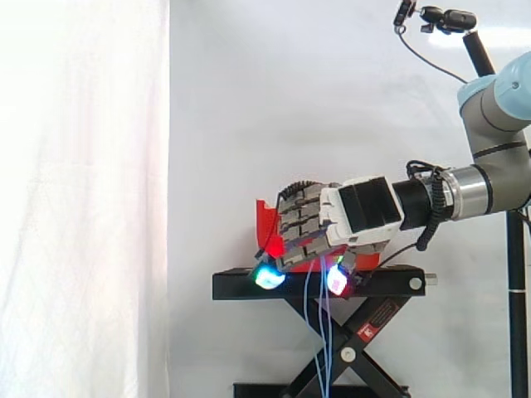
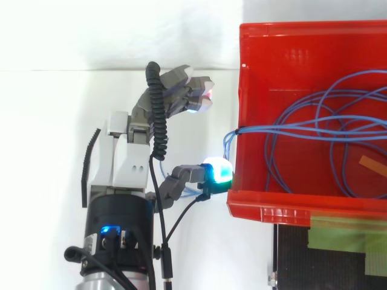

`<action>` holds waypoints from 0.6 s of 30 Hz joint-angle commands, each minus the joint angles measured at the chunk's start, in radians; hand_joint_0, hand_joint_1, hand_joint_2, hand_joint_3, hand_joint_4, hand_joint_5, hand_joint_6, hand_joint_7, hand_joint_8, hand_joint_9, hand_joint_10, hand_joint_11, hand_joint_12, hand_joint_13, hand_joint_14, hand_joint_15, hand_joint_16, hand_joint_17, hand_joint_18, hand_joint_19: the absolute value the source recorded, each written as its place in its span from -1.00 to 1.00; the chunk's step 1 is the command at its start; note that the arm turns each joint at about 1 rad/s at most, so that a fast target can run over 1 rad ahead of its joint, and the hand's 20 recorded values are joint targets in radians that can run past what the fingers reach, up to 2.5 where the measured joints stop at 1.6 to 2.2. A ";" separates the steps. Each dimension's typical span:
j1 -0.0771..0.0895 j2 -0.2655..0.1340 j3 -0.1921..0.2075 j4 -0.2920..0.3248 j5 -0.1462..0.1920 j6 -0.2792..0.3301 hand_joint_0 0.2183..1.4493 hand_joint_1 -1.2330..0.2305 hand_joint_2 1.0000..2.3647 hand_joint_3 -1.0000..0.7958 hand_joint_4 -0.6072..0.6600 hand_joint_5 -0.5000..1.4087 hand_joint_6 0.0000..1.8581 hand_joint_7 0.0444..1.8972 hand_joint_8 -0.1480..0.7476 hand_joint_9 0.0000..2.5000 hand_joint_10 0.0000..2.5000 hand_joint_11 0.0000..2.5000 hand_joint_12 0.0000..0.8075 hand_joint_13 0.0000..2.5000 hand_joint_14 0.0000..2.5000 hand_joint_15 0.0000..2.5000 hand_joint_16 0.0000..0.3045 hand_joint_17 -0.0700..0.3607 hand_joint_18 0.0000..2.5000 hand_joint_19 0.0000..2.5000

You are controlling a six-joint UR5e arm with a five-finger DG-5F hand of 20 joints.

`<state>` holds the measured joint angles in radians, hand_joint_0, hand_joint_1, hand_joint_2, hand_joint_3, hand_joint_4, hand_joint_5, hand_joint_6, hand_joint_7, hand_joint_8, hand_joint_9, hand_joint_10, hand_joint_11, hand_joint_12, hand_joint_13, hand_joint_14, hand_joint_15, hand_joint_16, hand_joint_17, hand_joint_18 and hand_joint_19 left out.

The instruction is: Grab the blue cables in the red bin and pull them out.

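Fingers [image 2: 181, 90] first, since the hand [image 2: 124, 163] is the closest thing to the side camera. They're stretched out fairly straight, with the thumb [image 2: 187, 181] apart from them. The blue cables [image 1: 322, 332] run through that gap, but the hand isn't clamped on the bundle.

In the side view the glowing pads [image 1: 267, 278] point down, cyan on the left one and pinkish-white on the right one. A few loose strands hang straight down between them, past the near face of the black stand [image 1: 241, 286].

From above, the thumb's pad glows cyan-green right by the left wall of the red bin [image 2: 284, 205]. I honestly can't tell whether it's touching that wall or just beside it.

The cables cross over that left wall as a tight bunch. The rest of them lie in big loose loops on the bin floor, off to the right.

The bin sits on the stand, on the far side of the hand in the side view. The arm [image 1: 498, 99] comes in from the right, and a white curtain [image 1: 83, 166] hangs on the left.
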<state>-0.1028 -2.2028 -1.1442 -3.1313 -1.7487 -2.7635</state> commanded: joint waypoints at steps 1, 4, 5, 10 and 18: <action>0.000 0.000 0.000 0.014 0.002 0.000 -0.12 -0.71 -1.00 -1.00 0.03 0.08 -0.99 -0.57 -0.16 -0.41 -0.98 -0.29 -0.15 -0.47 -0.98 -0.53 -0.70 -0.19 -0.62 -0.62; 0.002 0.000 0.000 0.014 0.002 0.000 -0.12 -0.71 -1.00 -1.00 0.04 0.09 -0.99 -0.55 -0.15 -0.41 -0.98 -0.29 -0.16 -0.47 -0.98 -0.52 -0.69 -0.19 -0.62 -0.62; 0.002 0.000 0.000 0.014 0.002 0.000 -0.12 -0.71 -1.00 -1.00 0.04 0.09 -0.99 -0.55 -0.15 -0.41 -0.98 -0.28 -0.15 -0.48 -0.98 -0.53 -0.70 -0.19 -0.62 -0.62; 0.003 0.000 0.000 0.014 0.002 0.000 -0.13 -0.71 -1.00 -1.00 0.04 0.12 -0.99 -0.48 -0.15 -0.41 -0.98 -0.29 -0.16 -0.48 -0.98 -0.52 -0.69 -0.19 -0.62 -0.62; 0.009 0.000 0.000 0.022 0.003 0.002 -0.13 -0.71 -1.00 -1.00 0.04 0.13 -0.99 -0.47 -0.15 -0.41 -0.98 -0.29 -0.15 -0.47 -0.98 -0.52 -0.69 -0.19 -0.62 -0.62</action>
<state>-0.0956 -2.2028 -1.1444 -3.1118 -1.7471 -2.7635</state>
